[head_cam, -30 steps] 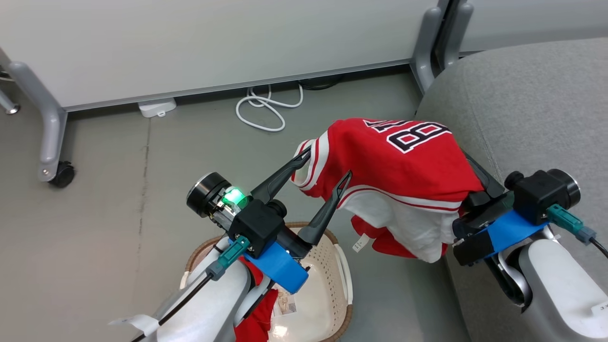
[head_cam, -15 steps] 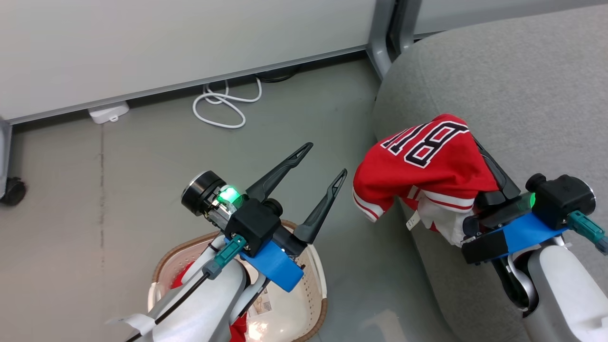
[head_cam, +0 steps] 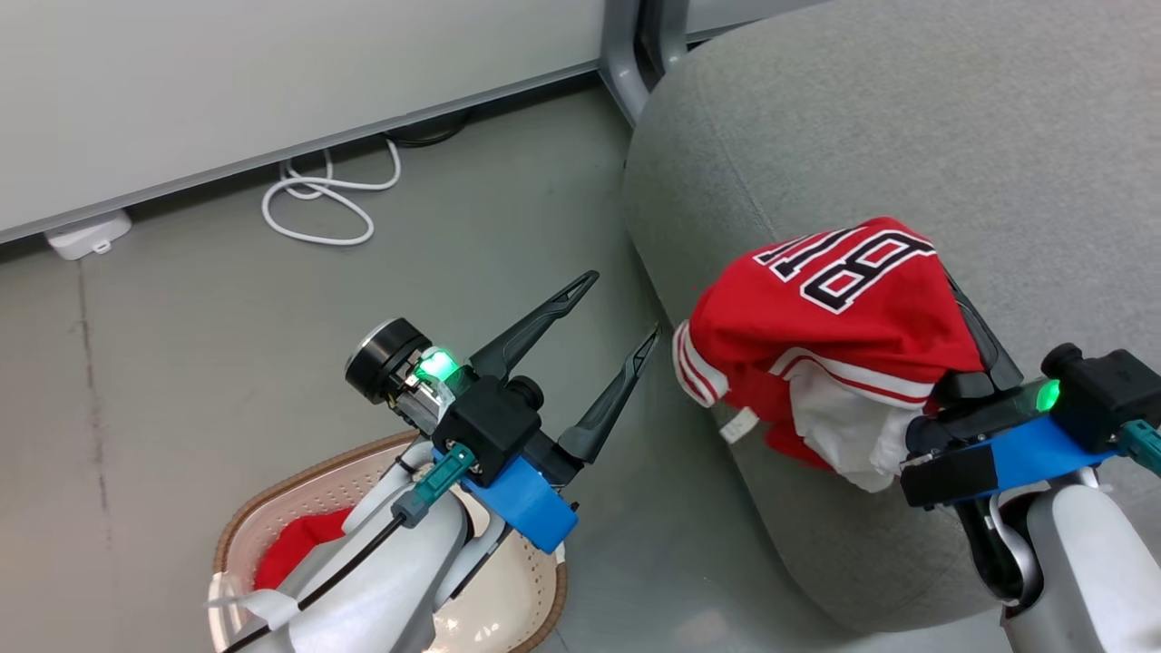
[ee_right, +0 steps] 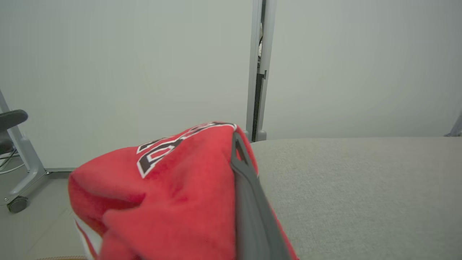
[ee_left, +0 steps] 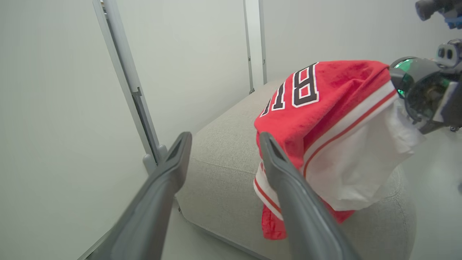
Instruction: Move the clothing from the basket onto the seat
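Bright diffuse light, soft shadows, faint floor (head_cam: 227,317) glare, sharp focus

a smooth grey floor (head_cam: 181,345) runs up to pale panel walls (head_cam: 227,73) with a thin metal rail along their foot. a grey post (head_cam: 621,45) stands between two panels. a white cable (head_cam: 308,188) lies looped beside the wall, near a small white box (head_cam: 86,234). a faint dark seam (head_cam: 91,390) crosses the floor. a grey wheeled leg (ee_right: 30,164) props one panel.

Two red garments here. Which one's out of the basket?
The lettered jersey: the right gripper is shut on it, over the grey sofa. The other red garment, no lettering visible, lies in the laundry basket.
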Robot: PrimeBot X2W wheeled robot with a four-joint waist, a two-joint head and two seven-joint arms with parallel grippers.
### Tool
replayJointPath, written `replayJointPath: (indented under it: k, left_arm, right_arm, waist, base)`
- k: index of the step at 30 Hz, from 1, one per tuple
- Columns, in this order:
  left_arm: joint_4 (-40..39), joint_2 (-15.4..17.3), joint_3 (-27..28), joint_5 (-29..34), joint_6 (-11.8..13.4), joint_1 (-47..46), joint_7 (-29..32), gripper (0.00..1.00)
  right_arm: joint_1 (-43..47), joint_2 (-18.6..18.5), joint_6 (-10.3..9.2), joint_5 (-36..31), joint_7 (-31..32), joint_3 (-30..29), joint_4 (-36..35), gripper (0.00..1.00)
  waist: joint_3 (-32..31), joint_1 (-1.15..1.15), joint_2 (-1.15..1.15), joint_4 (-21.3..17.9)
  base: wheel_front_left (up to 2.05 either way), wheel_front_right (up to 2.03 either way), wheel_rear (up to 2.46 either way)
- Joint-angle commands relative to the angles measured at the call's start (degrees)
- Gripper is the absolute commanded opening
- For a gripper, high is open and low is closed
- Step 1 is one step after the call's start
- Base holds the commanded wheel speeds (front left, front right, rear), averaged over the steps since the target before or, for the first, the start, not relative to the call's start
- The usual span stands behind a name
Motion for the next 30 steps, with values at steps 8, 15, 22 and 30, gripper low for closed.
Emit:
replayJointPath:
  k: [8, 15, 22, 30]
  left_arm:
    - [0.96, 0.47, -1.27, -0.24, 0.01, -1.57, -0.16, 1.0]
    - [1.35, 0.69, -1.75, -0.38, 0.0, -1.96, -0.16, 1.0]
    - [0.92, 0.96, -1.39, -0.35, 0.21, -2.44, -0.16, 1.0]
    - [0.54, 1.38, -2.08, 0.28, 0.18, -4.26, 0.04, 1.0]
  right_arm:
    - [2.76, 1.42, 0.03, -0.6, -0.22, -3.62, -0.94, 0.0]
    - [3.06, 2.31, 0.03, -0.01, -0.21, -4.66, -1.5, 0.0]
    - [-1.4, 2.35, 0.03, 0.64, -0.22, -6.17, -3.03, 0.0]
    - [-10.75, 0.74, 0.03, -0.74, -0.21, -10.85, -4.22, 0.0]
  waist:
    - [0.95, 0.0, 0.0, -2.94]
    - [1.23, 0.0, 0.0, -3.5]
    - [2.29, 0.0, 0.0, -3.24]
    - [6.26, 0.0, 0.0, -1.79]
  base:
    - [0.0, 0.0, 0.0]
    - [0.0, 0.0, 0.0]
    - [0.0, 0.0, 0.0]
    - [0.0, 0.0, 0.0]
